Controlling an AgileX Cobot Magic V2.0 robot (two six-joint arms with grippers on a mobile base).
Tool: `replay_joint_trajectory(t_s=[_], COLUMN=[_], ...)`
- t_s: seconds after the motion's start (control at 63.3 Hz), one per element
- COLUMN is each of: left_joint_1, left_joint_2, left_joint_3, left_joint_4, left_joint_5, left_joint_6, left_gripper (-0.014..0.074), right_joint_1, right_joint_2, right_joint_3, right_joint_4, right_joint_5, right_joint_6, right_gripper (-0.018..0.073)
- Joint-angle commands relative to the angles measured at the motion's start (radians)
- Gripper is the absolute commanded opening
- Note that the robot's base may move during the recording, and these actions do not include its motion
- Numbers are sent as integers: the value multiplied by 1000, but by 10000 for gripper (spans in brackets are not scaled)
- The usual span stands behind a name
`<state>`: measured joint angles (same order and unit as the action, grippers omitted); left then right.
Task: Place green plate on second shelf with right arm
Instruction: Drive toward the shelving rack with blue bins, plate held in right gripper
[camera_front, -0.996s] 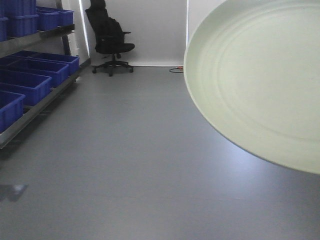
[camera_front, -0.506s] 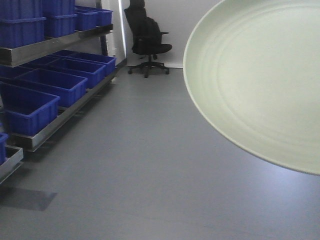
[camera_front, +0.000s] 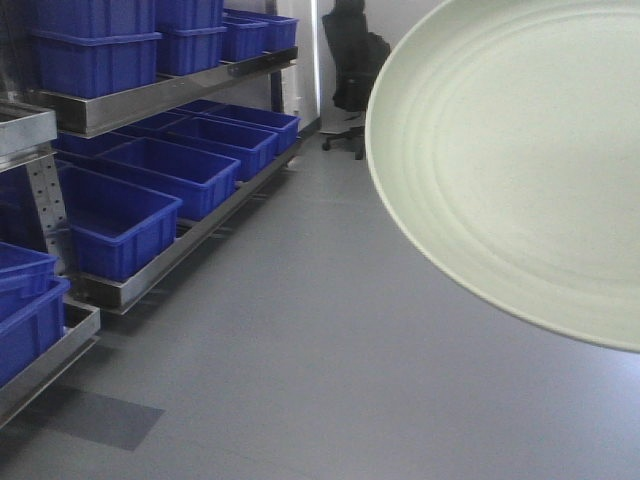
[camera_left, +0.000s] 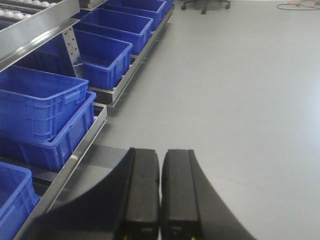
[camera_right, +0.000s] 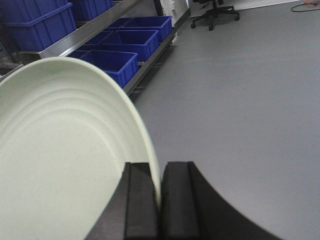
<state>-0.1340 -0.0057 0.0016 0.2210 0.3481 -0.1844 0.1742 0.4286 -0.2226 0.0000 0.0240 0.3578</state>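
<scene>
Found right gripper (camera_right: 160, 197) clamped on rim of green plate (camera_right: 65, 150), jaws nearly together. Saw plate held in air at right, tilted, well apart from rack (camera_front: 150, 95) at left. Found left gripper (camera_left: 160, 195) closed, holding nothing. Judged carry in hand; advised firm rim grip, level approach, clearing shelf lip. Recorded plate matte, pale, round, faintly ringed. Noted blue bins (camera_front: 165, 170) rigid plastic, rack metal, floor (camera_front: 300, 380) smooth grey.
</scene>
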Motion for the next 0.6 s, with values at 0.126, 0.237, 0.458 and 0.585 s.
replay_joint_trajectory(t_s=[0.126, 0.237, 0.458, 0.585], left_joint_1=[-3, -3, -3, -3], left_joint_2=[-22, -22, -22, -22], left_joint_3=[42, 42, 42, 42], left_joint_4=[1, 1, 1, 1], left_joint_5=[-61, -61, -61, -61], left_joint_6=[-5, -5, -5, -5], left_gripper=[125, 125, 125, 125], right_joint_1=[-5, -5, -5, -5], right_joint_2=[2, 2, 2, 2], right_joint_3=[-33, -33, -33, -33], right_joint_4=[0, 0, 0, 0], right_joint_5=[-115, -115, -115, -115], right_joint_6=[-1, -1, -1, -1], right_gripper=[54, 54, 54, 54])
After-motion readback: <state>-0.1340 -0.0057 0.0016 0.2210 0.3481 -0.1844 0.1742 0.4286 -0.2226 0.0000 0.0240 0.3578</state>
